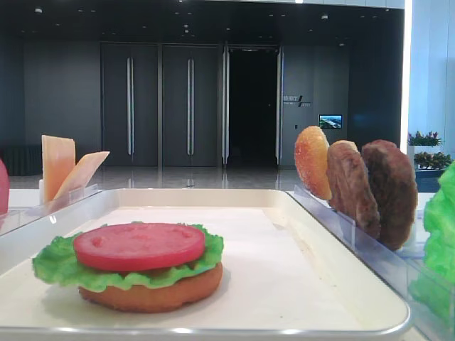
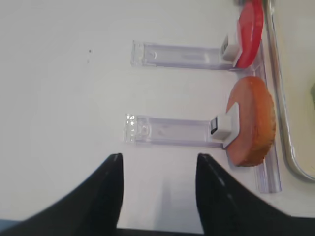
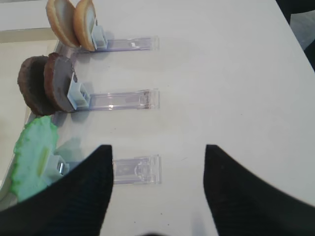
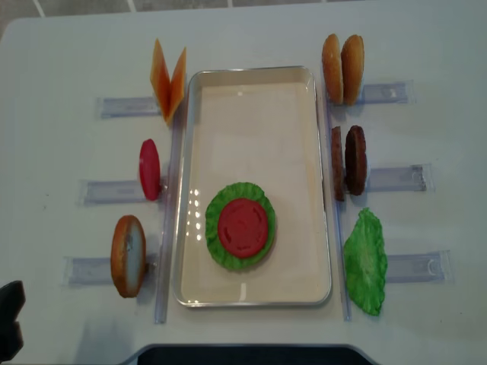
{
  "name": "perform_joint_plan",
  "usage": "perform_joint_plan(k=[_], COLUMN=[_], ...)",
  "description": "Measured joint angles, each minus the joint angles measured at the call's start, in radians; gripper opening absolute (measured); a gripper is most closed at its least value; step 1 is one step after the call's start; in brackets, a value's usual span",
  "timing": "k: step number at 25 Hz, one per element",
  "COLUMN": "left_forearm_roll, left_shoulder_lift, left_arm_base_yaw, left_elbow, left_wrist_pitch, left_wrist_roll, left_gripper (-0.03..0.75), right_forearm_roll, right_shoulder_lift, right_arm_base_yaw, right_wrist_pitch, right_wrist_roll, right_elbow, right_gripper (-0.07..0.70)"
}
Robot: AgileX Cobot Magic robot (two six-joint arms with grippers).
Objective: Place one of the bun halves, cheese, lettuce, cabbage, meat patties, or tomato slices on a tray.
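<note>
**Between placements, choosing the next layer**

My left claw [image 2: 158,169] hangs spread and empty over the table, facing a racked bun half [image 2: 252,120]; my right claw [image 3: 157,162] too, near the meat patties [image 3: 47,84]. The tray [image 4: 251,293] holds bun, lettuce, tomato slice [image 4: 244,226]. Likely next: grasp a patty.

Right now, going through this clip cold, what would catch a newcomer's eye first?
The half-built burger on the tray: a tomato slice on lettuce on a bun half, toward the tray's near end. Around it, spare parts stand in clear racks: cheese and another tomato slice left, meat patties right. Both grippers hang open, empty.
</note>
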Motion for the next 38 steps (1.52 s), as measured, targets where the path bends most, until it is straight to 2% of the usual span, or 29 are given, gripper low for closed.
perform_joint_plan(k=[12, 38], left_forearm_roll=[0.000, 0.001], left_shoulder_lift=[-0.207, -0.208], left_arm_base_yaw=[0.000, 0.000], left_elbow=[0.000, 0.000], left_wrist_pitch=[0.002, 0.003], left_wrist_roll=[0.013, 0.018], left_gripper=[0.368, 0.368], right_forearm_roll=[0.000, 0.000], right_shoulder_lift=[0.000, 0.000], right_arm_base_yaw=[0.000, 0.000], right_wrist_pitch=[0.000, 0.000], right_wrist_roll=[0.000, 0.000], right_elbow=[0.000, 0.000], right_gripper=[0.419, 0.419])
